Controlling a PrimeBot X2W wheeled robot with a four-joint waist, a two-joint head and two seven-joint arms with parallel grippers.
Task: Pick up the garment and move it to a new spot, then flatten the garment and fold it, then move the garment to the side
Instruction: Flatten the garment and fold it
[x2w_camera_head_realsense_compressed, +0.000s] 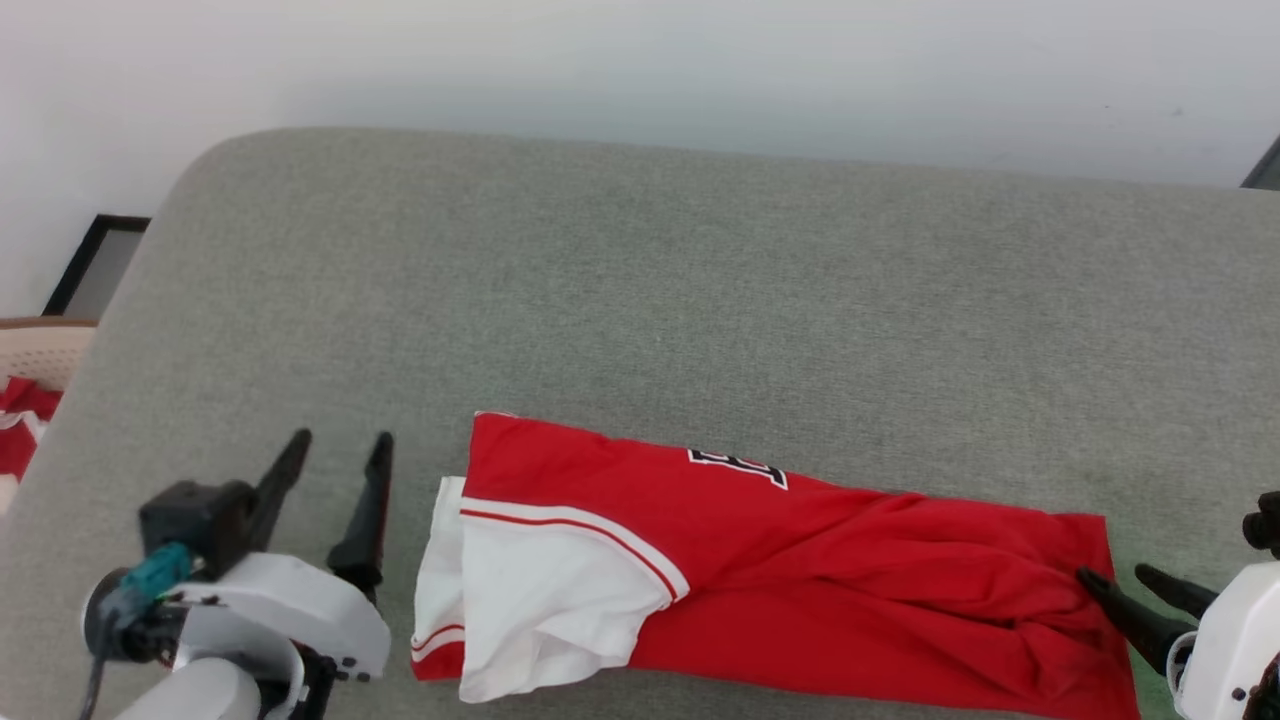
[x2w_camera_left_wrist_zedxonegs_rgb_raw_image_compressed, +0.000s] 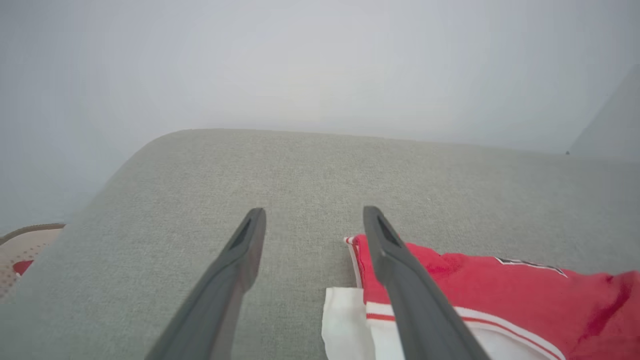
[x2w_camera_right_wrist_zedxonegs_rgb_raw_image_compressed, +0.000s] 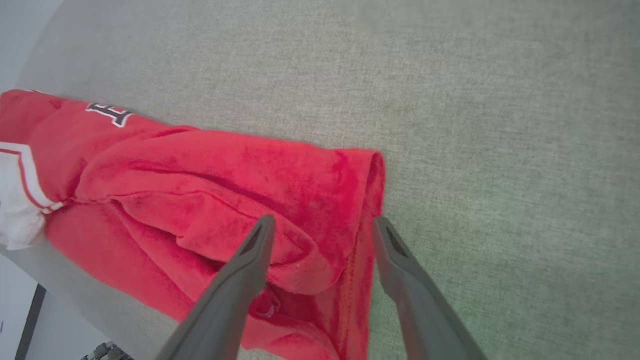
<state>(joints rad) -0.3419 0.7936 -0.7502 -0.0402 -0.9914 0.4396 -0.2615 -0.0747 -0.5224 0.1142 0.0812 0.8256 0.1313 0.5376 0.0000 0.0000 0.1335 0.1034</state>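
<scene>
Left pincer (x2w_camera_head_realsense_compressed: 340, 450) fingers apart, high over grey tabletop (x2w_camera_head_realsense_compressed: 700, 280) beside garment (x2w_camera_head_realsense_compressed: 800, 560) sleeve end. Right pincer (x2w_camera_head_realsense_compressed: 1115, 578) apart, straddling hem. Beige basket (x2w_camera_head_realsense_compressed: 45, 355) holds red cloth (x2w_camera_head_realsense_compressed: 22, 400).

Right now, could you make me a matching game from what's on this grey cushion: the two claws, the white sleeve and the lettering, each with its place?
1 left gripper
2 right gripper
3 white sleeve
4 lettering

a near the garment's far edge
b open, at the red hem end
c open, over bare cushion beside the sleeve
d lying on the red body, at its left end

Pairs: 1-c, 2-b, 3-d, 4-a
</scene>
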